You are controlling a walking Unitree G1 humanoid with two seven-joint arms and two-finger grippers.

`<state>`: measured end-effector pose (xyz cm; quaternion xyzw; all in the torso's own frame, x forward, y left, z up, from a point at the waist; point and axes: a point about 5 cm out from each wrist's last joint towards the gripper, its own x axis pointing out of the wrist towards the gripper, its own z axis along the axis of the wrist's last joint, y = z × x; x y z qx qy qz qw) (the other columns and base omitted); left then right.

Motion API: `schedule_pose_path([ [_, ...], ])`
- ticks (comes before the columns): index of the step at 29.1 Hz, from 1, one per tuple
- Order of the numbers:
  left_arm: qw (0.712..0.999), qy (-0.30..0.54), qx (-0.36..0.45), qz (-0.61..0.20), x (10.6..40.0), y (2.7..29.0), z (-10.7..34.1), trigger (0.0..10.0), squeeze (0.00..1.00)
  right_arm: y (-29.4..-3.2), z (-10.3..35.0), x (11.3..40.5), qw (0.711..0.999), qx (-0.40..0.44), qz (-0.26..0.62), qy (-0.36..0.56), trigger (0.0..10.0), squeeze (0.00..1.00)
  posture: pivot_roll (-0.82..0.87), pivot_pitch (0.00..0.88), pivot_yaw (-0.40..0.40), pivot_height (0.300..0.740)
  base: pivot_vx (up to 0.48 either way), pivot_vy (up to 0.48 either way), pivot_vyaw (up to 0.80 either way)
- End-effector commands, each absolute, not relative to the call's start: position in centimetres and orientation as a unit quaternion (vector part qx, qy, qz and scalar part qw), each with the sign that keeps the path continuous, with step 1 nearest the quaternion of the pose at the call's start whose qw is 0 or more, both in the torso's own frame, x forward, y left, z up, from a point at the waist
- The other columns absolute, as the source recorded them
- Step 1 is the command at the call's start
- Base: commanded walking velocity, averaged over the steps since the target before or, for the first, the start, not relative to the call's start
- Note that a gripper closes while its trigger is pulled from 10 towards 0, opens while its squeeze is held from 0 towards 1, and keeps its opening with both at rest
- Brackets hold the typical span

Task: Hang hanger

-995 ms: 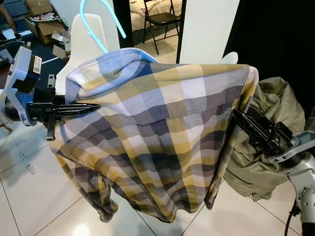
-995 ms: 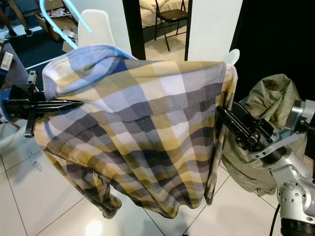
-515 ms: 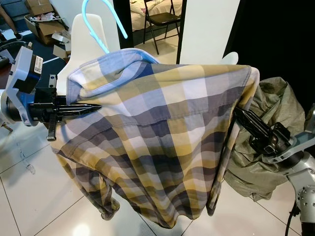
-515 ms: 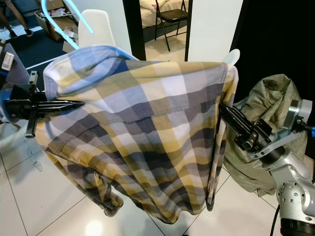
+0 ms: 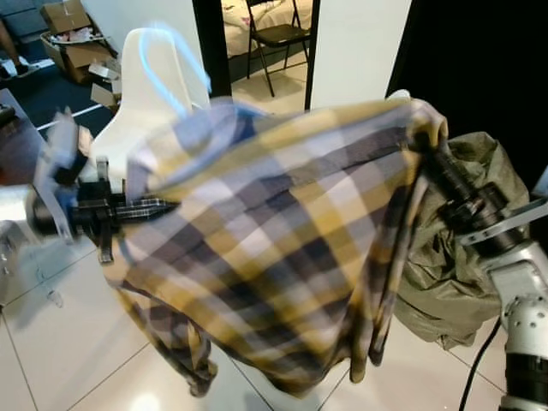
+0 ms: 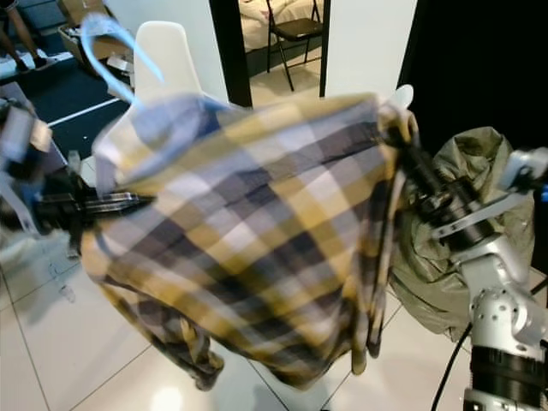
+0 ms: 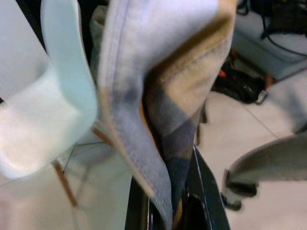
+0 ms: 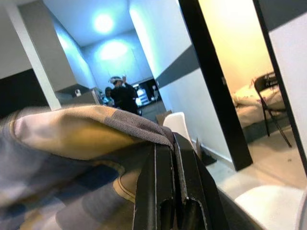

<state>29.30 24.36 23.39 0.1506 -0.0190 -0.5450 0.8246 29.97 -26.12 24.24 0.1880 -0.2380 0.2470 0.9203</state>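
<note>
A plaid shirt (image 5: 282,248) on a pale blue hanger (image 5: 171,64) hangs spread between the two arms in front of the robot, blurred in both eye views. The hanger's hook rises above the collar at the upper left, free in the air and touching nothing.

The left gripper (image 5: 141,205) has its fingers pressed together on the shirt's left shoulder edge. The left wrist view shows the cloth fold pinched between the two black fingers (image 7: 204,191), with the white chair (image 7: 43,96) just beside it. The right gripper (image 6: 402,150) is at the shirt's right shoulder edge. In the right wrist view its fingers (image 8: 163,191) lie closed side by side with the shoulder edge draped over their tips.

The shirt tail hangs above the white tile floor (image 5: 60,342), which is open below and to the left. An olive bag (image 5: 454,282) slumps on the floor just behind the right arm, near the shirt's right edge. The white chair stands behind the shirt's left shoulder. Beyond it a doorway (image 5: 265,43) opens onto a room with a black folding chair (image 5: 278,30). Cardboard boxes (image 5: 64,17) sit at far left.

The right wrist view takes in a person (image 8: 124,96) standing far off down a blue-lit hall.
</note>
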Motion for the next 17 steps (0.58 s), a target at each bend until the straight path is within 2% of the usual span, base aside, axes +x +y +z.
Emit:
schedule_pose_path([
  [1,0.836,0.013,0.164,-0.524,29.2,25.3,22.2,10.0,0.00,-27.7,24.6,29.9,0.926,0.189,0.195,-0.261,0.0,0.00,-0.04,0.118,0.068,0.740,0.000,0.000,0.00],
  [12,0.842,0.111,0.189,-0.493,28.5,25.9,18.2,10.0,0.00,-27.3,24.4,30.5,0.939,0.167,0.171,-0.249,0.0,0.00,-0.03,0.117,0.069,0.740,0.000,0.000,0.00],
  [16,0.849,0.137,0.212,-0.464,28.8,26.2,17.4,10.0,0.00,-27.3,24.7,30.6,0.939,0.164,0.161,-0.255,0.0,0.00,-0.03,0.116,0.072,0.740,0.000,0.000,0.00],
  [17,0.859,0.145,0.220,-0.440,29.2,26.4,17.1,10.0,0.00,-27.4,24.9,30.6,0.941,0.158,0.154,-0.256,0.0,0.00,-0.03,0.114,0.074,0.740,0.000,0.000,0.00],
])
